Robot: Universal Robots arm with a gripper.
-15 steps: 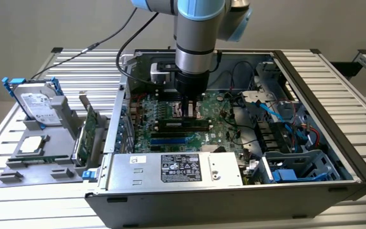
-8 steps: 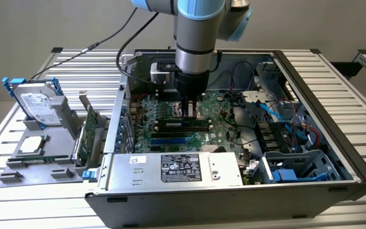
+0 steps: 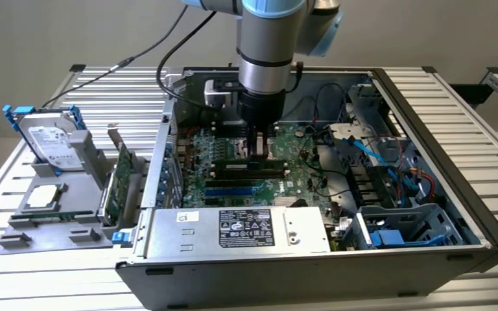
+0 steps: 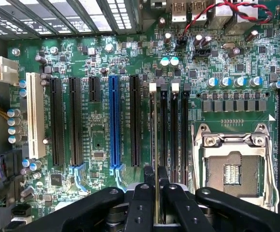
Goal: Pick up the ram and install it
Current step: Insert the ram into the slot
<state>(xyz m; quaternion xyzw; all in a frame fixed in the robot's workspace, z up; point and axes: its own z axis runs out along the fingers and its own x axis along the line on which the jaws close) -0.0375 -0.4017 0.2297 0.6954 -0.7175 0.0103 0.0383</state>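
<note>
Inside the open computer case [image 3: 318,282], jaws grip one ram [image 4: 157,193].

Two rams [image 3: 249,167], one hard drive [image 3: 52,144], perhaps two cards [image 3: 124,170].

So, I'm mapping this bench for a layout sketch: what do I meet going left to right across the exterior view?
Silver hard drive with blue side rails → upright green expansion card → end effector, shut on the thin green ram stick → grey metal drive cage with a blue insert.
</note>
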